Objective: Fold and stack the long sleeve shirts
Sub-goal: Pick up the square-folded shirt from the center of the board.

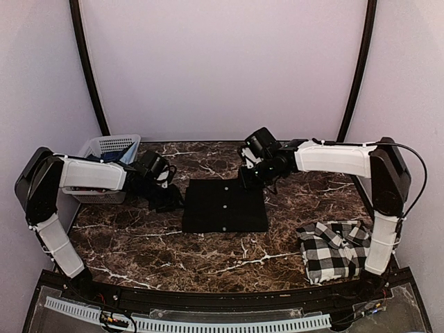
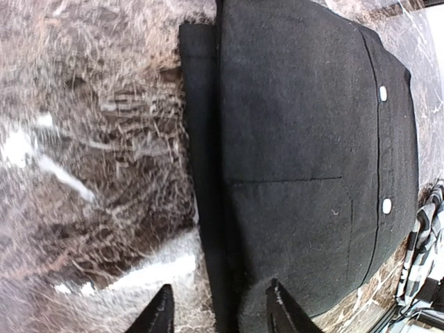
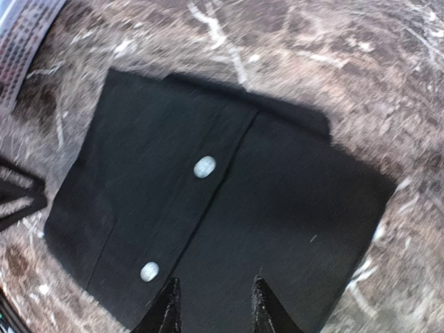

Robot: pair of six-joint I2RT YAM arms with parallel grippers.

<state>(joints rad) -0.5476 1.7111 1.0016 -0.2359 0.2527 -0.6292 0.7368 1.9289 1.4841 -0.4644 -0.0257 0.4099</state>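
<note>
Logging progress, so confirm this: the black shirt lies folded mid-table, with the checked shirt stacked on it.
Not stacked. The checked shirt lies apart from it, folded flat at the near right corner. The black shirt does lie folded mid-table, with nothing on it. The top view shows both.

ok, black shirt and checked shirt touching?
Apart. Top view shows bare table between the black shirt and the checked shirt.

The marble table (image 1: 291,243) bears a folded black shirt (image 1: 225,206) centrally, a checked shirt (image 1: 335,250) near-right, a white basket (image 1: 111,147) far-left.
</note>
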